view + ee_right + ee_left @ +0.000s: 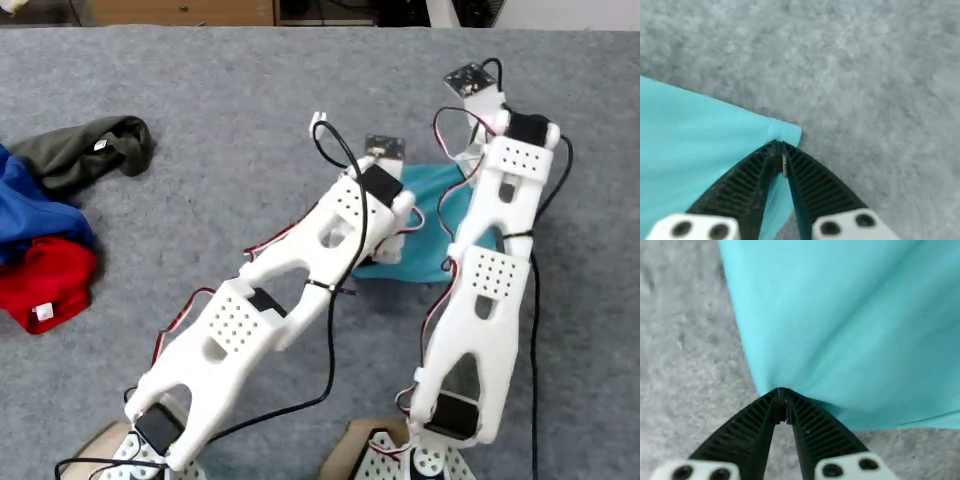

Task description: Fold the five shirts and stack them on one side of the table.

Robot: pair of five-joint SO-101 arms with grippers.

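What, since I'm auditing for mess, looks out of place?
Nothing is damaged. The olive-green cloth shirt, blue cloth shirt and red cloth shirt lie crumpled in an unfolded heap at the high view's left edge. The left gripper and right gripper each pinch the turquoise cloth shirt.

2 arms are extended forward from their bases: the left arm (300, 270) is slanted toward the right arm (490, 270), which is held nearly straight. The left gripper (781, 392) is pinched closed on the teal shirt (850, 315). The right gripper (778, 145) is closed on its corner.
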